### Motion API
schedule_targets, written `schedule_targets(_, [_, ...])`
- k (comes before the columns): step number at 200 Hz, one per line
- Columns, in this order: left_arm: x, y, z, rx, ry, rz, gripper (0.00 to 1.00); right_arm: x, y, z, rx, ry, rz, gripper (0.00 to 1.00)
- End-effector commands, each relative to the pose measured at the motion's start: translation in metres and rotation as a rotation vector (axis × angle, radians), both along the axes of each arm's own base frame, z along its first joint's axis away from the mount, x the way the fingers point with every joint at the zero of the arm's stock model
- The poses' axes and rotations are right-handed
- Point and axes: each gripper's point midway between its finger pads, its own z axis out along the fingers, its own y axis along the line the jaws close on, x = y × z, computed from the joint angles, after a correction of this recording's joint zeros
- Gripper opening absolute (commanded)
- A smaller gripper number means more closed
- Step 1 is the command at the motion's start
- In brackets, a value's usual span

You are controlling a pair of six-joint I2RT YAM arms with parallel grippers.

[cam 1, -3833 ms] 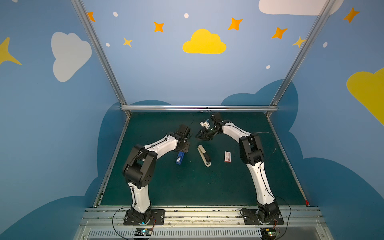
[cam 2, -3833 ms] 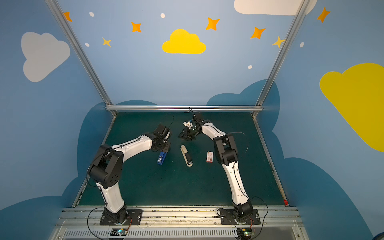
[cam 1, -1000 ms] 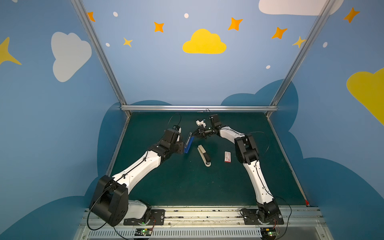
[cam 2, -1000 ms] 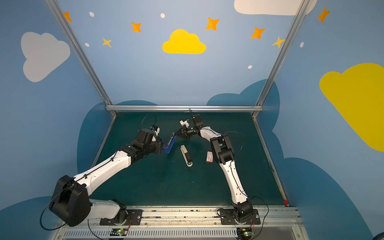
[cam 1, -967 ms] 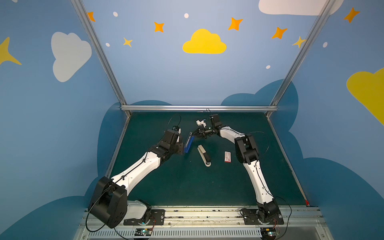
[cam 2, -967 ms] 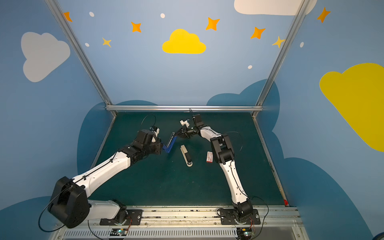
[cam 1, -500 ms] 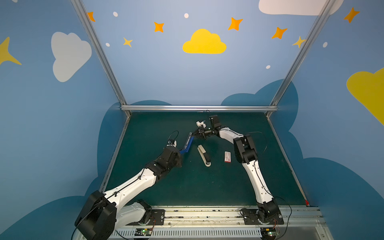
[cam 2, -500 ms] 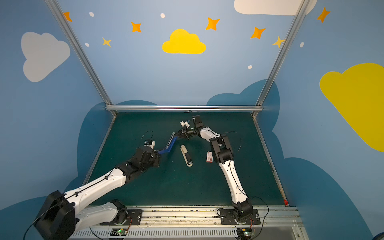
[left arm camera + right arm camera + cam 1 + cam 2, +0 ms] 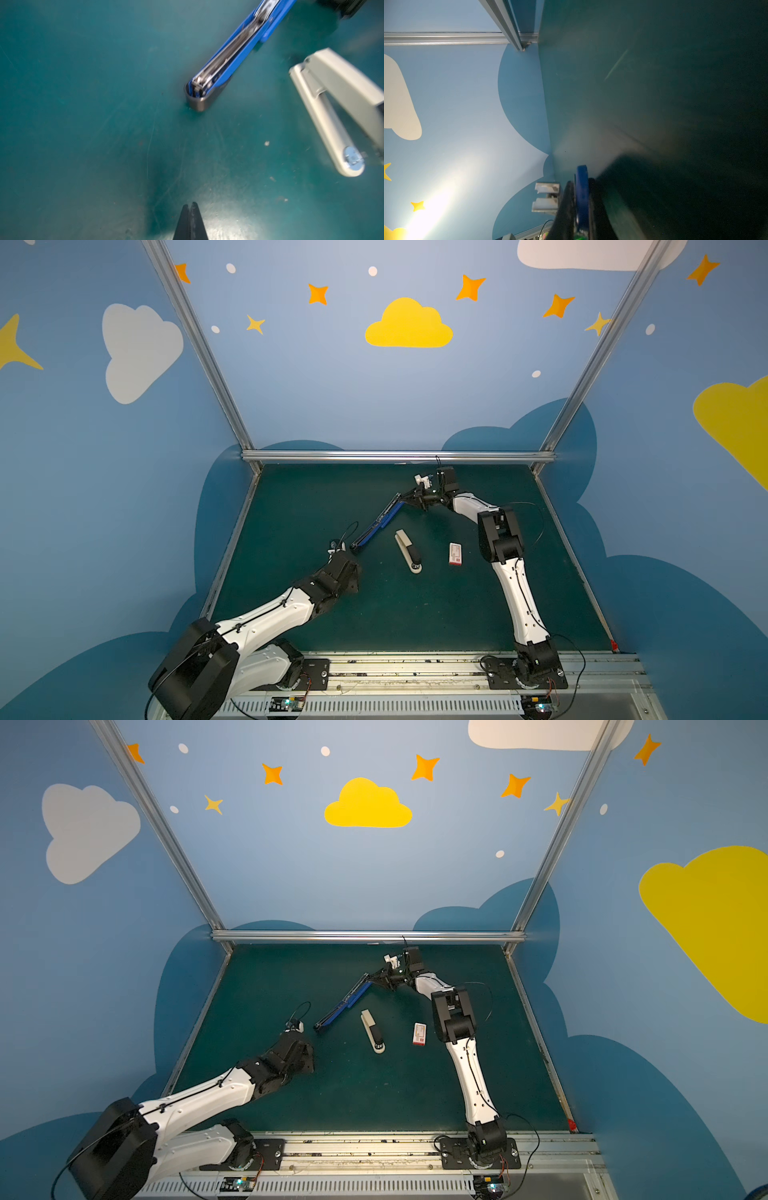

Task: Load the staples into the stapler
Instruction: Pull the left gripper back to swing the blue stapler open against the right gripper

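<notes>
Both top views are sharp and evenly lit; the walls [image 9: 332, 398] are bright, the green desk [image 9: 415, 614] darker. The left wrist view is blurred, the blue stapler [image 9: 234, 56] soft, with a pale sheen at lower centre. In the right wrist view glare whitens the lower left; the right half is dim, the right claw [image 9: 581, 185] unfocused.

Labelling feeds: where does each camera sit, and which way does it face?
Top views: high behind bases, looking down at mat; both arms show.
Left wrist: above mat, facing blue stapler and beige stapler; left gripper shows, jaws shut.
Right wrist: low, sideways along mat toward wall; right gripper jaws clamp blue stapler.
Shared: blue stapler, everywhere.
</notes>
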Motion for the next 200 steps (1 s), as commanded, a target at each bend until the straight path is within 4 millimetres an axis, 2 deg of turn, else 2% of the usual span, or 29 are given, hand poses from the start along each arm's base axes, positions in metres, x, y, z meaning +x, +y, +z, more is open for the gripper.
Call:
schedule_targets(1, [0.001,0.002,0.006,-0.003,-0.017,0.028,0.12,-0.001,0.008,-0.014,-0.025,-0.033,-0.004,0.0])
schedule_targets(25, [0.008,0.0,0.027,-0.02,-0.06,0.033,0.33,-0.005,0.009,-0.011,-0.007,-0.029,-0.005,0.0])
schedule_targets(50, [0.019,-0.004,0.038,-0.04,-0.095,0.061,0.46,-0.016,0.012,-0.007,0.008,-0.068,0.006,0.0])
schedule_targets(85, [0.034,-0.016,0.036,-0.011,-0.066,0.033,0.48,-0.035,0.012,-0.012,-0.016,-0.124,0.011,0.0])
schedule_targets(111, [0.042,-0.027,0.03,-0.011,-0.039,0.014,0.48,-0.048,0.015,-0.026,-0.118,-0.1,0.047,0.2])
schedule_targets(130, [0.044,-0.034,0.028,-0.024,-0.026,-0.004,0.48,-0.05,0.004,-0.03,-0.213,-0.102,0.032,0.26])
schedule_targets(160, [0.042,-0.042,0.021,-0.055,-0.005,-0.023,0.49,-0.047,-0.019,-0.03,-0.334,-0.082,0.0,0.3])
schedule_targets(200, [0.043,-0.057,0.012,-0.096,0.029,-0.045,0.5,-0.043,-0.039,-0.014,-0.41,-0.122,-0.016,0.32])
